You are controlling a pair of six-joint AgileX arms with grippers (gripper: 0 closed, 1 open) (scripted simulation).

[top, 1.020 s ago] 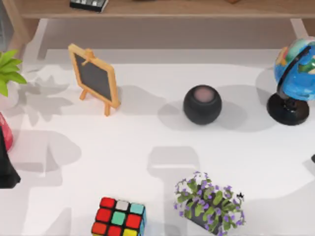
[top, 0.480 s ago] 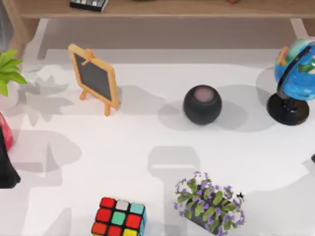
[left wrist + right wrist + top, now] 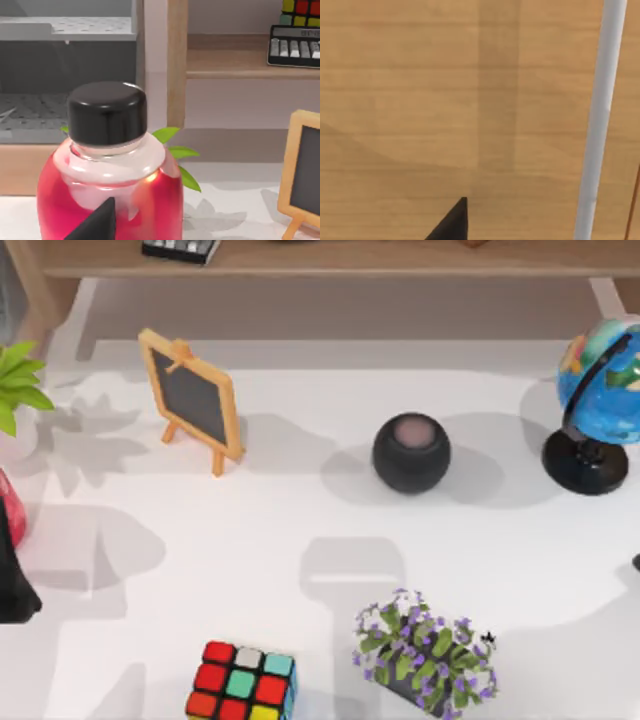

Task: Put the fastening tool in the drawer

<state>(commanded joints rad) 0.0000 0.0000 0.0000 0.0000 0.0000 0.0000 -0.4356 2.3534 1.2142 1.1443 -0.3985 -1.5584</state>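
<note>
Top view, near edge: cube (image 3: 240, 682), flowering plant (image 3: 425, 655); farther, chalkboard easel (image 3: 192, 400), dark speaker (image 3: 411, 453), globe (image 3: 603, 380) on table (image 3: 300, 540). Fastening tool, drawer: not located. Left wrist view: red bottle (image 3: 112, 175) close ahead; collision risk. Jaws state: cannot tell.

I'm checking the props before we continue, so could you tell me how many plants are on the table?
2: a green leafy plant at the table's left edge, and a purple-flowered plant near the front, right of the puzzle cube. Others may lie outside the frame.
</note>
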